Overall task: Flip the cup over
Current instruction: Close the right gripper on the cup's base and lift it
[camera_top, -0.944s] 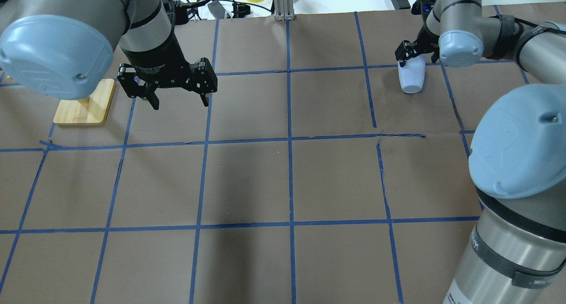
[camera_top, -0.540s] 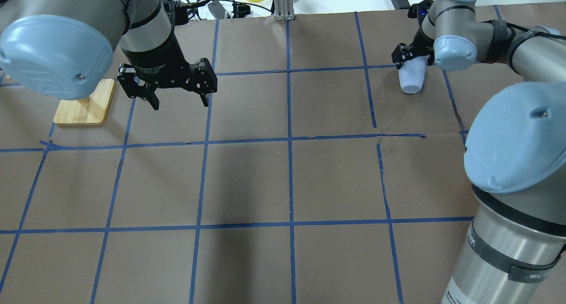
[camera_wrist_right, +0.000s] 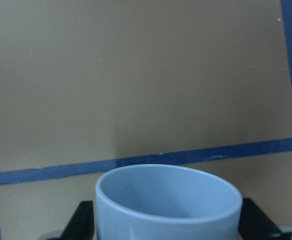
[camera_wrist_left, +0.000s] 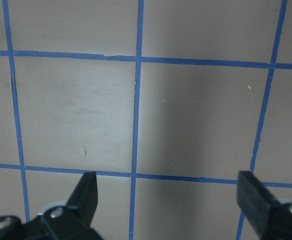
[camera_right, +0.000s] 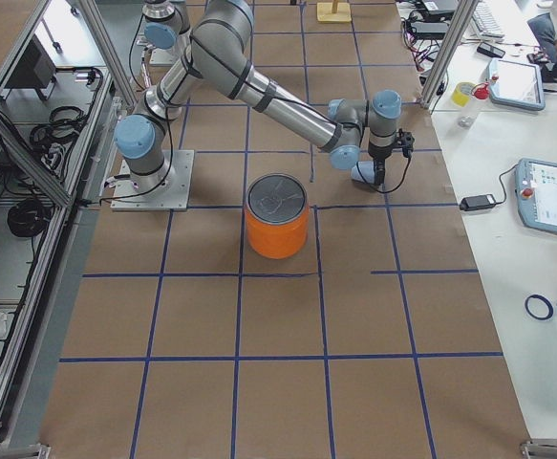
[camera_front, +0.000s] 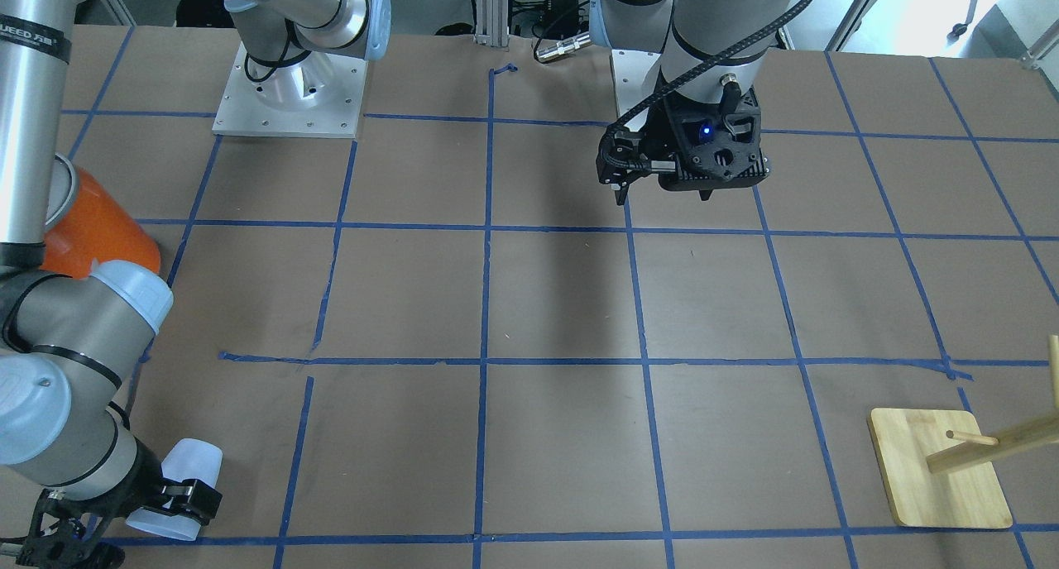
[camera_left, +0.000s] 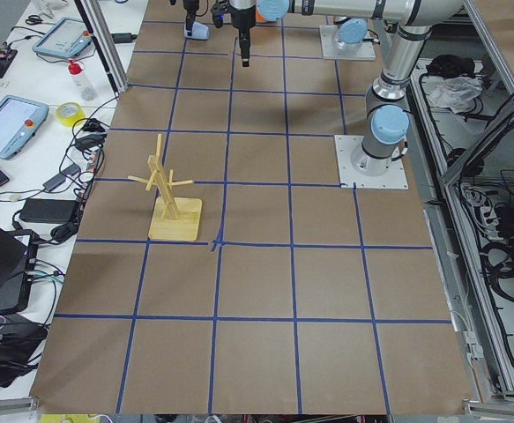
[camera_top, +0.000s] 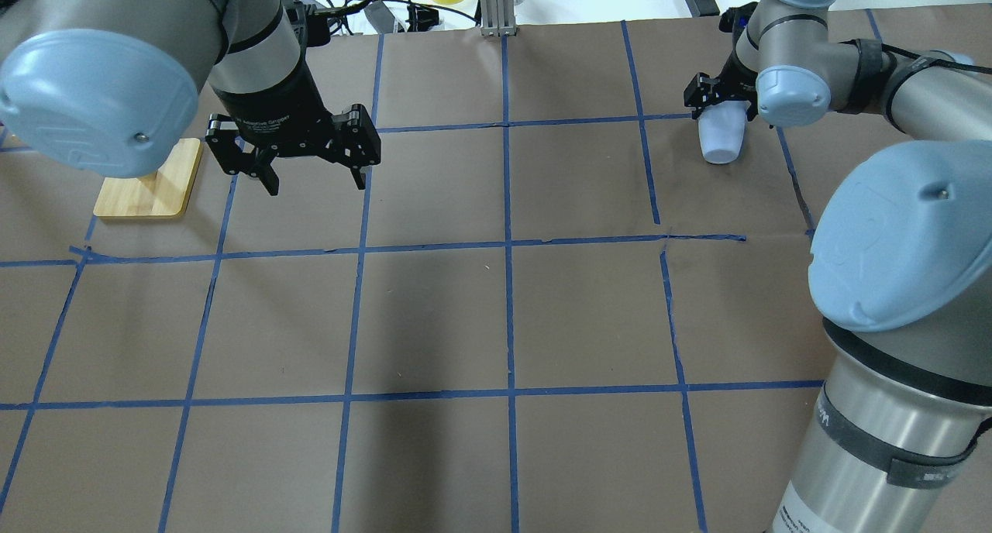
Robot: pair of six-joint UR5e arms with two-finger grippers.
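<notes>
Right gripper (camera_top: 719,105) open around the cup (camera_top: 719,142), 1 finger (camera_wrist_right: 83,222) each side near its rim. Cup tilted, at the table's (camera_top: 496,316) far right corner. Left gripper (camera_top: 315,183) spread wide, holding nothing, above the table.

1. The overhead view looks forward and down from behind the robot onto the table (camera_top: 434,316).
2. The front-facing view looks steeply down from the opposite side; both show the cup (camera_top: 719,139) and wooden stand (camera_top: 147,192).
3. Side views look along the table from its ends, far off.
4. The left wrist camera looks down on the table; the right one sits close to the cup's rim.
</notes>
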